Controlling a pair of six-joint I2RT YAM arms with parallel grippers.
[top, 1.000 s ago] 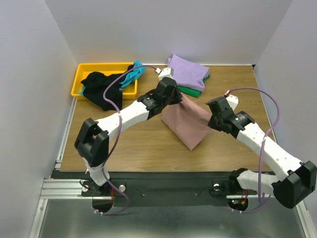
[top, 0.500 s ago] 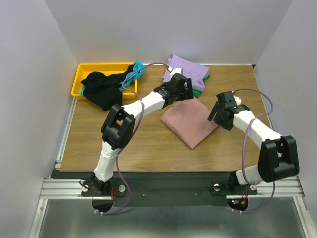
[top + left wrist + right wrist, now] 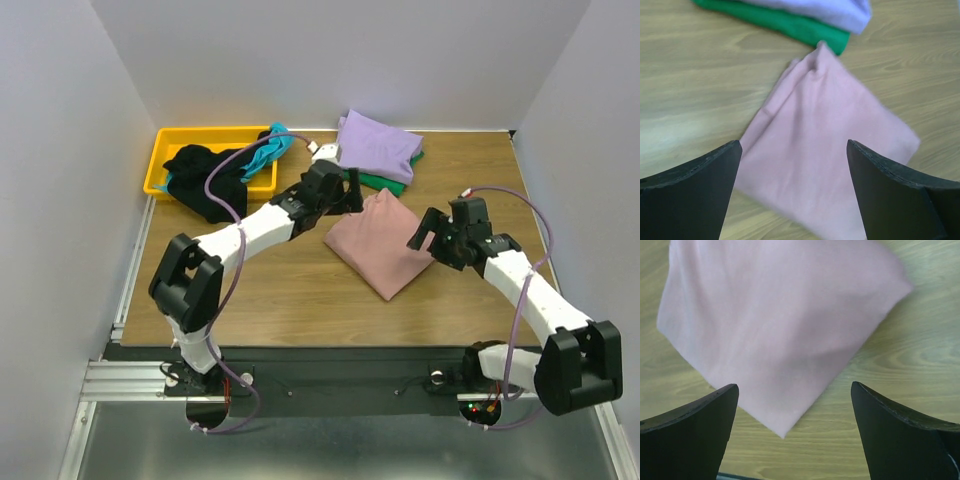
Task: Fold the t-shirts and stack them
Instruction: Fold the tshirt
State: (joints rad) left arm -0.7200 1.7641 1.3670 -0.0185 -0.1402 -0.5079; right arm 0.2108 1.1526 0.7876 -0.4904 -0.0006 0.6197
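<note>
A folded dusty-pink t-shirt (image 3: 382, 243) lies flat on the wooden table, also seen in the left wrist view (image 3: 825, 150) and the right wrist view (image 3: 775, 325). Behind it a folded lavender t-shirt (image 3: 380, 146) rests on a green one (image 3: 378, 182). My left gripper (image 3: 352, 192) hovers open at the pink shirt's far-left corner, holding nothing. My right gripper (image 3: 428, 235) stands open just off the shirt's right edge, also holding nothing. Black (image 3: 205, 178) and teal (image 3: 272, 143) t-shirts hang out of the yellow bin (image 3: 165, 152).
The yellow bin sits at the table's back left corner. Grey walls close in the table at the back and on both sides. Bare wood (image 3: 280, 295) lies in front of the pink shirt.
Both grippers opened and let go of the pink t-shirt, which now lies flat and folded. The left arm drew back left; the right gripper backed off to the shirt's right edge.
</note>
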